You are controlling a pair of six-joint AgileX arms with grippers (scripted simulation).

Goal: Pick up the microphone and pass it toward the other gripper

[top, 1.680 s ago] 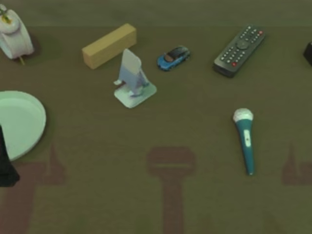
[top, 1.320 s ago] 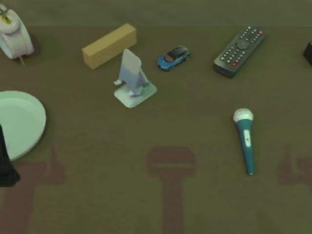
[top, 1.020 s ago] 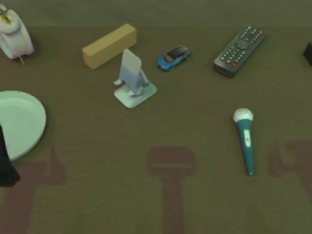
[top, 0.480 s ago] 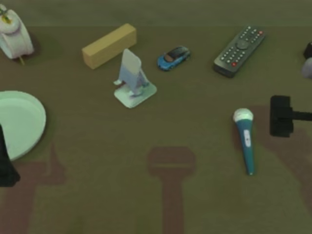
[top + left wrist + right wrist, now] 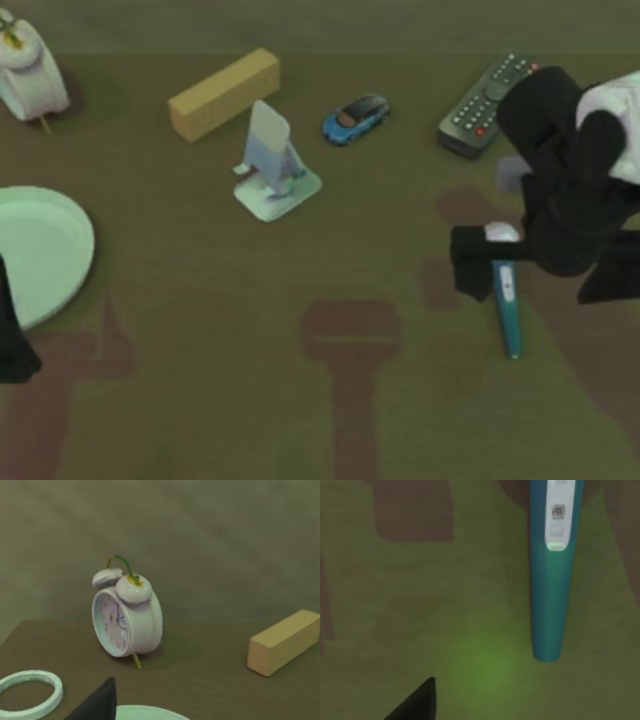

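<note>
step: approach | microphone flat on tabletop, below the remote control | right tool above its white head, opening not discernible, nothing held | left tool parked far from microphone | risk: off-centre descent nudges the slim handle, which may roll

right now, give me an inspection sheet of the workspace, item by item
surface: dark olive-brown table, crossed by arm shadows.
job's things: microphone lying flat at the right; its head is partly covered by the right arm.
clutter: remote control, toy car, wooden block, phone stand, alarm clock, pale plate.
grippers: right gripper above the microphone's head, not holding it; left gripper parked at the left edge.
cables: nothing seen.
surroundings: plain wall behind the table in the left wrist view.
</note>
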